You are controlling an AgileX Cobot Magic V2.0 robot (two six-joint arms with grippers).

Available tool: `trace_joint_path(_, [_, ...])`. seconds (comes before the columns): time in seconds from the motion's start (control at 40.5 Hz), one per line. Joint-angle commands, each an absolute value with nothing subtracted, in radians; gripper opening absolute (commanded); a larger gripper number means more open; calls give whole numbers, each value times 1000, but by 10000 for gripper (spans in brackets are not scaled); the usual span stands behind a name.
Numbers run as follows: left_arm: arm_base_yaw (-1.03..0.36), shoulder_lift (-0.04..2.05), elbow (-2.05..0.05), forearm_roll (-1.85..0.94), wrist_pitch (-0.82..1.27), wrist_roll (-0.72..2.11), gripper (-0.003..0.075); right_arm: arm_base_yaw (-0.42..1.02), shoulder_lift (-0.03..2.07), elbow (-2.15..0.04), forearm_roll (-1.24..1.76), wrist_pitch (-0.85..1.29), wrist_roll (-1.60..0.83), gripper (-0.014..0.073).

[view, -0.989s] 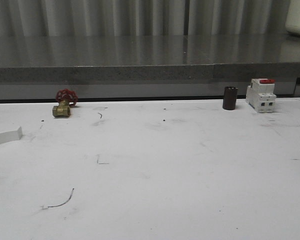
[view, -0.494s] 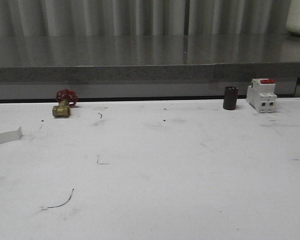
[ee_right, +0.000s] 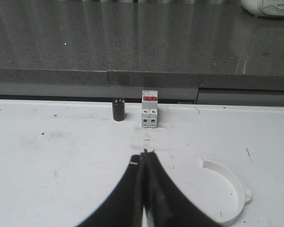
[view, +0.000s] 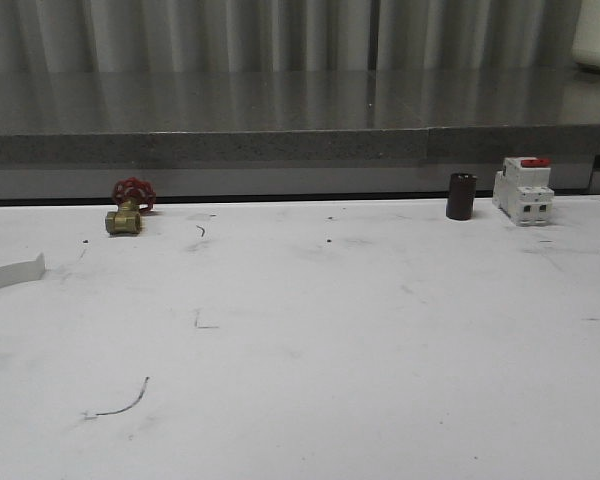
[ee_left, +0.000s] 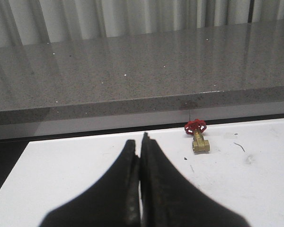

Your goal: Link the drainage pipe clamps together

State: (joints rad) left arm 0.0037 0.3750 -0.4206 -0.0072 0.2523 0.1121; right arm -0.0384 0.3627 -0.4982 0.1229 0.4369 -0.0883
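One white half-ring drainage pipe clamp [view: 12, 272] lies at the far left edge of the front view, partly cut off by the frame. Another white half-ring clamp [ee_right: 232, 191] lies on the white table beside my right gripper [ee_right: 143, 153], with a small ear on its outer side. My right gripper is shut with nothing between its black fingers and is apart from that clamp. My left gripper [ee_left: 139, 142] is also shut and empty, above the bare white table.
A brass valve with a red handwheel [view: 128, 207] [ee_left: 197, 137] stands at the back left of the table. A dark cylinder [view: 461, 196] [ee_right: 118, 109] and a white breaker with a red switch [view: 523, 189] [ee_right: 149, 109] stand at the back right. A grey stone ledge [view: 300, 120] runs behind.
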Motion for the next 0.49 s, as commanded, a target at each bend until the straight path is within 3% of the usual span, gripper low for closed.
trace_joint_path(0.0, [-4, 387, -456, -6, 169, 111, 52, -45, 376, -534, 128, 351, -89, 45])
trace_joint_path(0.074, [-4, 387, -456, -6, 171, 111, 200, -45, 376, -534, 128, 349, -89, 232])
trace_joint_path(0.148, [-4, 387, -456, -16, 171, 111, 408, -45, 376, -534, 128, 349, -89, 431])
trace_joint_path(0.247, [-4, 387, -456, -42, 171, 111, 643, -45, 376, -534, 127, 349, -89, 607])
trace_joint_path(0.321, [-4, 387, -456, -42, 171, 111, 703, -45, 376, -534, 126, 349, -90, 586])
trace_joint_path(0.47, [-4, 387, -456, -42, 169, 111, 666, -45, 376, -533, 127, 350, -90, 584])
